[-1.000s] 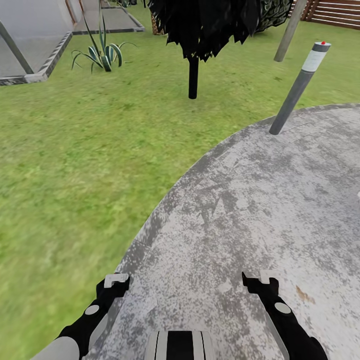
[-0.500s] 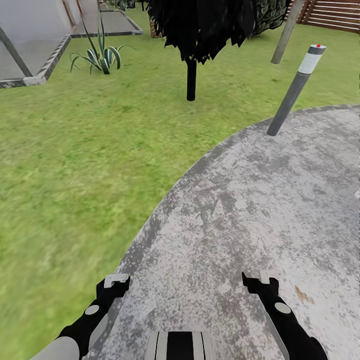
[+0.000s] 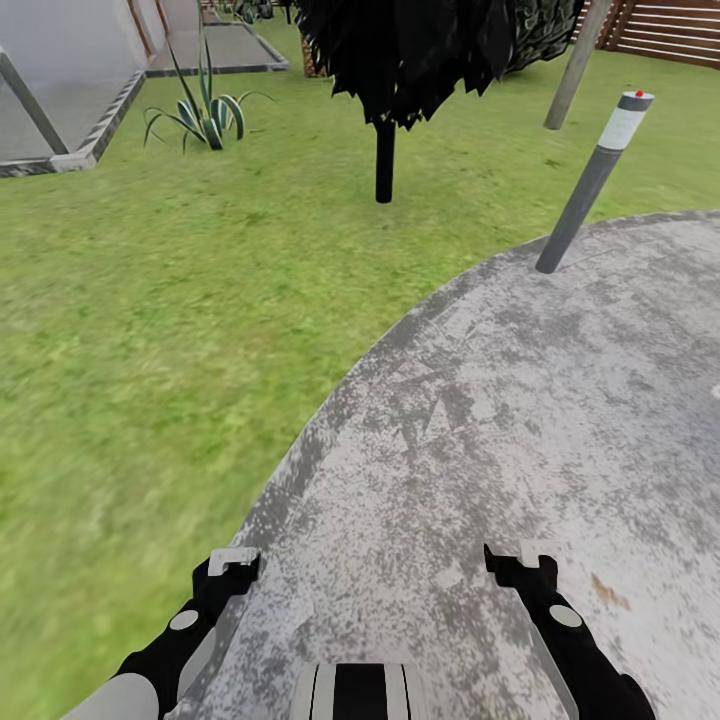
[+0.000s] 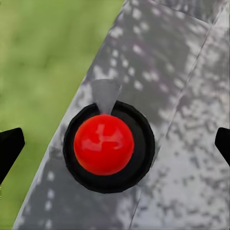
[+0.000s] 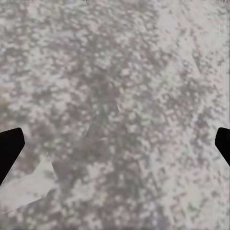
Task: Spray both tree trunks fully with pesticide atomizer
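Nearest, the robot's two arms hung low over a grey mottled stone patio (image 3: 520,400), the left gripper (image 3: 232,562) by the patio's curved edge and the right gripper (image 3: 522,560) further in over the stone. In each wrist view the black fingertips sat at opposite edges of the picture, so both sets of fingers were spread wide with nothing between them. Below the left gripper (image 4: 115,143) stood the pesticide atomizer, with its red top and black rim (image 4: 109,146), on the stone, with green grass beside the edge. The right gripper (image 5: 115,143) looked down on bare mottled stone (image 5: 115,96). Past the patio the floor (image 3: 150,330) of grass stretched away. At the patio's far edge stood a leaning grey post (image 3: 592,185) with a white band and a red tip. Further out on the lawn stood a thin-trunked dark conifer (image 3: 386,100), a spiky striped plant (image 3: 205,110) near a paved slab with a stone curb (image 3: 70,100), a grey-brown trunk (image 3: 578,65), and the brown slat fence (image 3: 665,30).
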Tool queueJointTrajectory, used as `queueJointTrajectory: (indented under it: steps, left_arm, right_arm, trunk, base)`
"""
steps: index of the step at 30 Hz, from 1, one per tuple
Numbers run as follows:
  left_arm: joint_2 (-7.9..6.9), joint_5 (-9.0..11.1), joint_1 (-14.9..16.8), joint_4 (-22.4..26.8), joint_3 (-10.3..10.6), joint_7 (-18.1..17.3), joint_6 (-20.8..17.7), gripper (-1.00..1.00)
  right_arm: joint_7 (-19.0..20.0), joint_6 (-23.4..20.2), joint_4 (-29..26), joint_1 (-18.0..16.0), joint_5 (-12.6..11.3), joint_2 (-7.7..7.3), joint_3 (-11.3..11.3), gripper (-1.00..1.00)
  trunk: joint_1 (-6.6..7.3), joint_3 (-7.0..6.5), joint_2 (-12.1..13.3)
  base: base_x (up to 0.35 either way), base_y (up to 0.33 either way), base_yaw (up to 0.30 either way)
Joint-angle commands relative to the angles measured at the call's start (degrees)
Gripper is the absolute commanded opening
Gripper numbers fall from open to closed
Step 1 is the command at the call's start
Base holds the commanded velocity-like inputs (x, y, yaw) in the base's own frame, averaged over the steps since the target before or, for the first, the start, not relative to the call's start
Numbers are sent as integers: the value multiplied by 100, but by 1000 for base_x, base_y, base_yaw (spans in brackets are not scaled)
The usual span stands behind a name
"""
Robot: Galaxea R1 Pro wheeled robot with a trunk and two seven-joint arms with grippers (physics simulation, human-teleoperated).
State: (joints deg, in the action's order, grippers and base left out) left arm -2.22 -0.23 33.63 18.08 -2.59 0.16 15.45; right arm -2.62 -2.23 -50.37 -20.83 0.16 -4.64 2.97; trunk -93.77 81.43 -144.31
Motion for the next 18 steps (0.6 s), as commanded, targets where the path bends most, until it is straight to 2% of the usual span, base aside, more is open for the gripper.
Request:
queueJointTrajectory:
  steps: [1, 15, 16, 18]
  left_arm:
    - [2, -1, 2, -6, -14, 2, 19, 100]
    - [2, 6, 3, 1, -21, 2, 19, 100]
    - [2, 6, 3, 2, -21, 2, 19, -100]
    - [2, 6, 3, -2, -22, 7, 19, -100]
  right_arm:
    - [-19, -23, -8, 0, 2, -1, -6, 100]
    - [-19, -23, -7, 0, 2, -1, -2, 100]
    - [-19, -23, -7, 0, 2, -1, -1, 100]
    - [-19, -23, -6, 0, 2, -1, -3, 100]
  trunk:
    - [1, -1, -1]
    - [1, -8, -1]
    - [1, -8, -1]
    - [1, -8, -1]
  base:
    - [0, 0, 122]
    - [0, 0, 14]
    - [0, 0, 0]
    - [0, 0, 0]
